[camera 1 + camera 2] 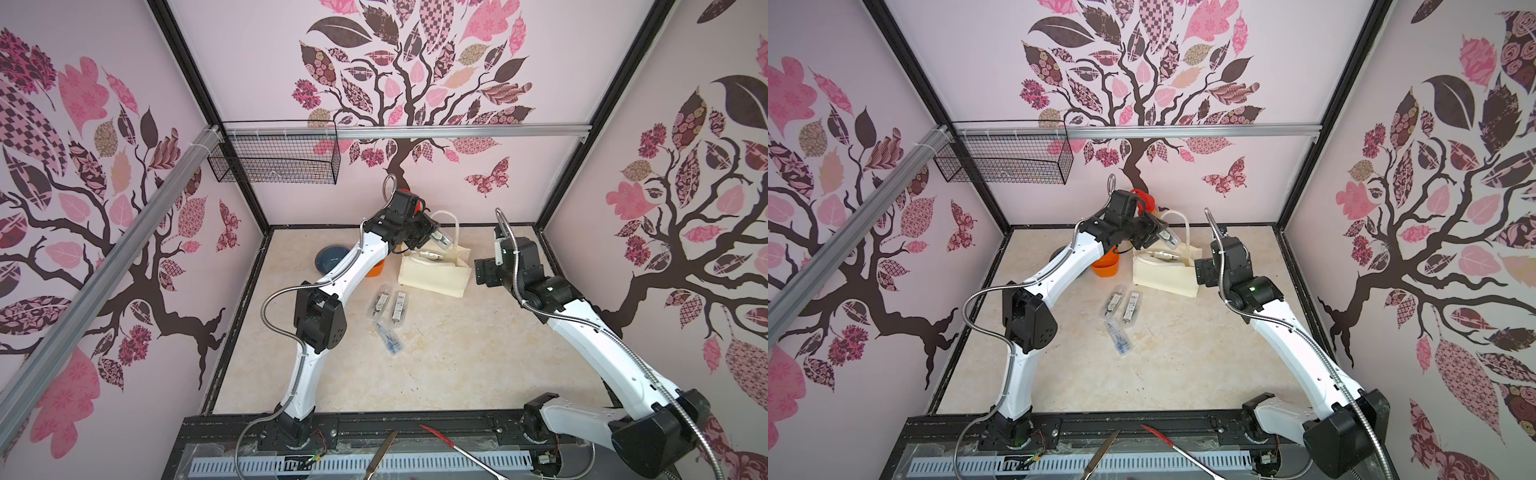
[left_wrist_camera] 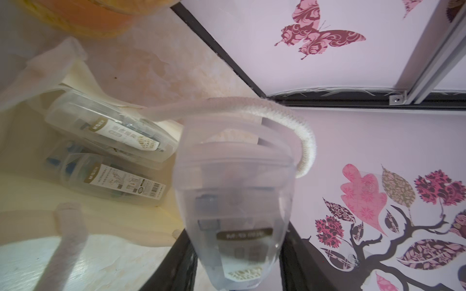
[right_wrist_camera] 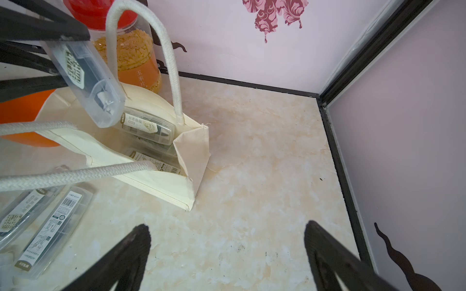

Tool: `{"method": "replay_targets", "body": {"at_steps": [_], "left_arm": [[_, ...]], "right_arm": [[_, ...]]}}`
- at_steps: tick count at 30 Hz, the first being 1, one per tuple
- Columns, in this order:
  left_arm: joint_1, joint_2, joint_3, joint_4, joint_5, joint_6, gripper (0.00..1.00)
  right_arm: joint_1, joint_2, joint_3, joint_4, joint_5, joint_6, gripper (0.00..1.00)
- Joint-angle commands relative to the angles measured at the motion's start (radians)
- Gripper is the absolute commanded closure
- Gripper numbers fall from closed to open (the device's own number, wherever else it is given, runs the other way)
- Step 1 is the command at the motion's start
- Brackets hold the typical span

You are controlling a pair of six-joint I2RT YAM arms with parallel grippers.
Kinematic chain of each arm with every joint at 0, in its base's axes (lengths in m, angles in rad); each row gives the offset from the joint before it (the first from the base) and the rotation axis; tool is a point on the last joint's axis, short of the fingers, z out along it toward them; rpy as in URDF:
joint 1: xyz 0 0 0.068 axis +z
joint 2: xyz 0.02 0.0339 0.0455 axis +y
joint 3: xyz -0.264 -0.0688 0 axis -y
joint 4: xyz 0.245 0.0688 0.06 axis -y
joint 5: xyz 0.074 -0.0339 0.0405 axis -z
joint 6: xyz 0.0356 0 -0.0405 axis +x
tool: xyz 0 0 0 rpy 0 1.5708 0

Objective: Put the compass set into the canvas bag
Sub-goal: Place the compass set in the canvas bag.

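While the right gripper (image 3: 227, 225) gapes, the left gripper (image 1: 435, 236) clamps a clear, label-striped compass set (image 3: 88, 80).

Clear glossy plastic compass set (image 3: 85, 75); matt cream cloth canvas bag (image 3: 194, 151).

You get bright, even, soft light in both top views, with only faint shadows on the tabletop (image 1: 457, 353). The wide lens splays the side wall (image 1: 104, 208) outward toward the frame edges. In your left wrist view the compass set (image 2: 234, 201), close to the lens, is badly out of focus, and a patch of tabletop washes out in glare. Your right wrist view is sharp mid-frame, but the right gripper (image 3: 227, 224) looks soft.
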Motion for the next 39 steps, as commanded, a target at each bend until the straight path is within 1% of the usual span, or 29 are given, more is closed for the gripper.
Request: {"method": "replay_targets", "body": {"at_steps": [1, 6, 13, 16, 19, 27, 39], "left_arm": [[-0.007, -0.039, -0.076, 0.137, 0.02, -0.041, 0.59], [-0.007, -0.039, -0.162, 0.219, 0.017, -0.093, 0.59], [-0.009, -0.045, -0.225, 0.249, -0.017, -0.117, 0.58], [-0.008, -0.044, -0.237, 0.233, -0.042, -0.12, 0.57], [-0.008, -0.038, -0.283, 0.254, -0.042, -0.148, 0.57], [-0.012, -0.032, -0.296, 0.247, -0.057, -0.162, 0.56], [-0.014, 0.024, -0.29, 0.256, -0.022, -0.241, 0.54]], "right_arm": [[0.001, -0.019, 0.014, 0.012, 0.015, -0.001, 0.02], [0.001, -0.012, 0.016, 0.017, 0.012, -0.005, 0.02], [0.001, -0.01, 0.004, 0.02, 0.009, -0.007, 0.02], [0.001, -0.006, 0.001, 0.025, 0.003, -0.005, 0.02], [0.001, -0.001, -0.002, 0.028, -0.002, -0.001, 0.02], [0.0, 0.006, -0.011, 0.037, -0.003, -0.009, 0.02], [0.001, 0.013, -0.013, 0.043, -0.011, -0.015, 0.02]]}}
